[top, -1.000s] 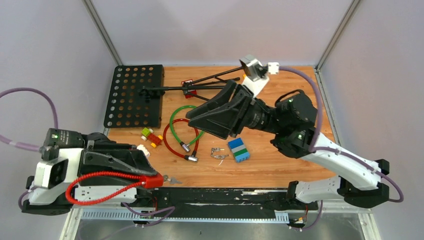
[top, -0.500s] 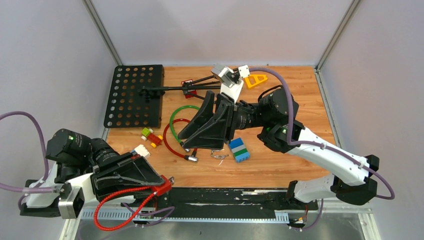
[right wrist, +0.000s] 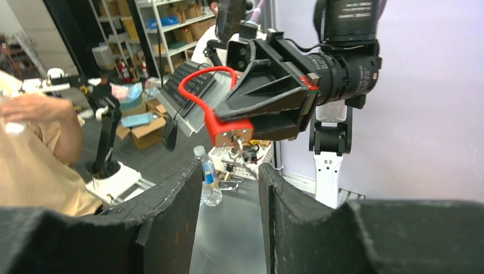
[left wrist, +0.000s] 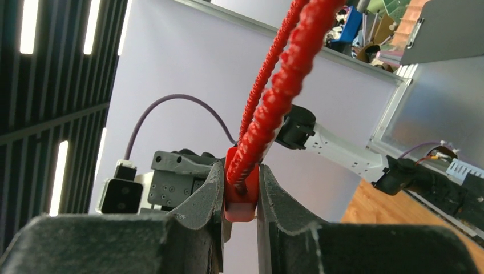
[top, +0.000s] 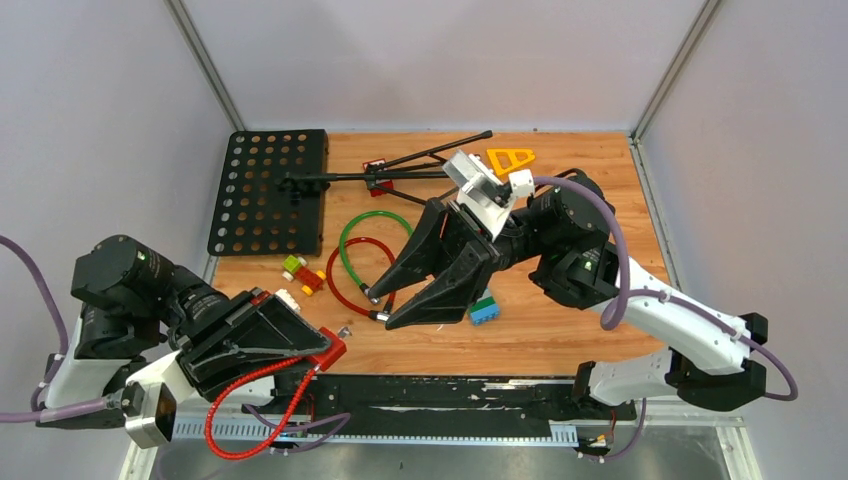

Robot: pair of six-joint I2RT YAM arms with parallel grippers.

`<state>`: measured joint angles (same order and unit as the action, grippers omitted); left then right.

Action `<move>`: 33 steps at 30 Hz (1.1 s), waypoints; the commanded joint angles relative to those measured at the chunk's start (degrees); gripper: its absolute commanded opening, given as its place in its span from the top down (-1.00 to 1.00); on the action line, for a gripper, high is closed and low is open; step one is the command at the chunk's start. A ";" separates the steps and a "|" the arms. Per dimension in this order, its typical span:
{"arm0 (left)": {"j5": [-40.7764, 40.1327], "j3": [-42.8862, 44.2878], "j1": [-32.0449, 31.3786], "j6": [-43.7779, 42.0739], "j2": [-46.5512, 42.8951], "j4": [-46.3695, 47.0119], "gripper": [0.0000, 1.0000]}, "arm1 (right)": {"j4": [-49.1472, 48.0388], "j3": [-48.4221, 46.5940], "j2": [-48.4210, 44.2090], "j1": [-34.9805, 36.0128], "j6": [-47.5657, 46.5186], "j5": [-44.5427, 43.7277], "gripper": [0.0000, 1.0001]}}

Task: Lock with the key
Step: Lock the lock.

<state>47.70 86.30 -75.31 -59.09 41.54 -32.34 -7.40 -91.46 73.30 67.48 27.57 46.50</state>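
Note:
My left gripper point(top: 332, 350) is shut on the red lock body point(top: 326, 354) and holds it above the table's near edge. The lock's coiled red cable point(top: 250, 405) loops down behind it. A small key point(top: 343, 332) sticks out of the lock's end. In the left wrist view the lock point(left wrist: 240, 200) sits between the jaws of the left gripper point(left wrist: 241, 171), with the cable point(left wrist: 279, 74) rising above it. My right gripper point(top: 380, 308) is open and empty, pointed at the lock from a short way off. The right wrist view shows the left gripper, the lock point(right wrist: 228, 130) and the key point(right wrist: 240, 149).
On the table lie a green cable loop point(top: 342, 243), a thin red cable loop point(top: 335, 290), small toy bricks point(top: 302, 272) and a blue-green brick point(top: 485, 308). A black perforated plate point(top: 268, 190), a black tripod point(top: 390, 170) and a yellow triangle point(top: 510, 158) stand at the back.
My left arm has turned and lowered the lock so that its key end faces right. My right gripper has swung down towards the lock, covering the loose keys on the table.

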 commanded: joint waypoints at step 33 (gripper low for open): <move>15.03 2.91 -0.19 -38.76 -1.98 -18.57 1.00 | 34.54 -34.43 15.99 11.23 -33.57 1.86 0.24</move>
<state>60.49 88.73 -75.31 -94.52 40.29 -50.78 20.86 -121.25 87.99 75.85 1.15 51.72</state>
